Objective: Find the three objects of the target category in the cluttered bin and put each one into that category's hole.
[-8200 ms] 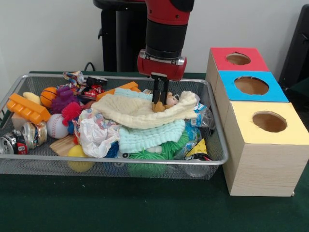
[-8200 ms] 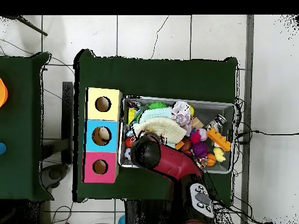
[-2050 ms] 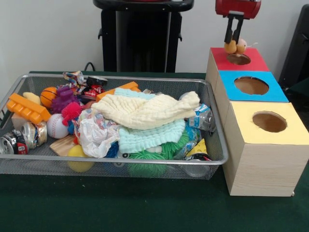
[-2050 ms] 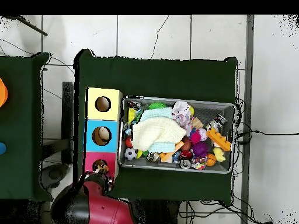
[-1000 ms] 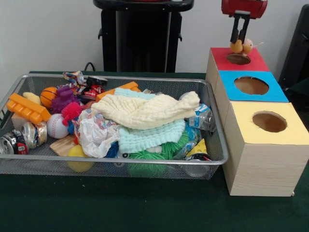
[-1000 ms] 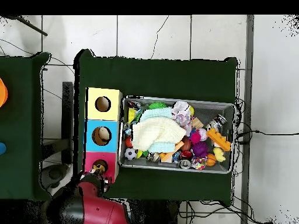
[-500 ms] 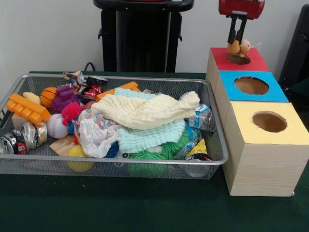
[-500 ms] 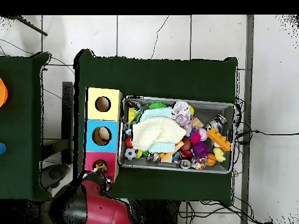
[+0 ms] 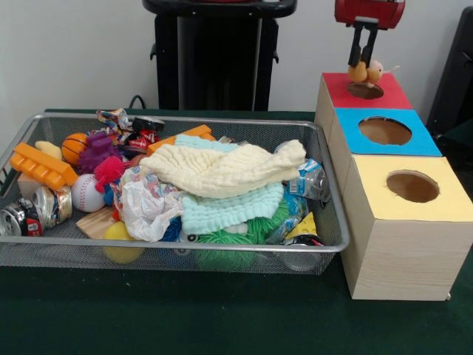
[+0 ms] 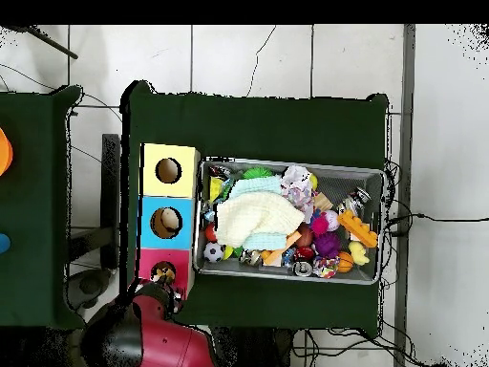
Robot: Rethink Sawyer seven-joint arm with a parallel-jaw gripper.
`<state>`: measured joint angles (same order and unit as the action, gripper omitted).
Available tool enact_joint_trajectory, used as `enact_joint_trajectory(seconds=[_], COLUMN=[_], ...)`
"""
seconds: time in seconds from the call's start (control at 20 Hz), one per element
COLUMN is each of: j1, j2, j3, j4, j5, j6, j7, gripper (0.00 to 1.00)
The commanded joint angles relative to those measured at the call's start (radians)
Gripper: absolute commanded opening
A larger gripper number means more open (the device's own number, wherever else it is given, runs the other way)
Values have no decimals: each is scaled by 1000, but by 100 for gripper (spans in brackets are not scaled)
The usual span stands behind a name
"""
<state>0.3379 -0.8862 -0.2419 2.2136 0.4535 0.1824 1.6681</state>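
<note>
Item: small plush toy [image 9: 366,71], tan and cream, with a thin string trailing to one side (its exact figure is too small to tell). Location: suspended directly above the round hole in the red-topped box [image 9: 382,95], not yet inside it, pinched between the pressed-together black fingers of the gripper [image 9: 362,62], which hangs from the red wrist at the picture's top. Reason for position: the toy is held centred over the opening so that, on release, it should drop straight through rather than catch on the rim; the margin looks slim, since toy and hole are near in width. Adjoining: blue-topped box [image 9: 414,140] and yellow-topped box [image 9: 436,211], in one row with the red one, each with its own hole, presumably for other categories. Source: wire mesh bin [image 9: 325,196], just beside the boxes, heaped with a cream knitted cloth [image 9: 222,168] over a mint cloth [image 9: 229,209], which likely hide further items; also a baseball [image 9: 86,194], a small basketball [image 9: 73,146], an orange toothed block [image 9: 41,165], crumpled white paper [image 9: 148,205], and a crushed can [image 9: 22,219]. Status, as judged: one delivery at the point of release; search of the bin unfinished.
</note>
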Motion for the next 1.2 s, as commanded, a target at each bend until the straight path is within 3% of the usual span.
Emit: enact_joint_trajectory(seconds=[0.05,0.3,0.35,1.2], j1=[-12,-8,-10,0], j2=[39,44,42,44], j3=[24,22,24,8], j4=[-30,-35,-32,-48], j5=[48,48,51,49], j6=[1,3,-1,25], j7=[273,274,277,276], gripper=[0,0,100,100])
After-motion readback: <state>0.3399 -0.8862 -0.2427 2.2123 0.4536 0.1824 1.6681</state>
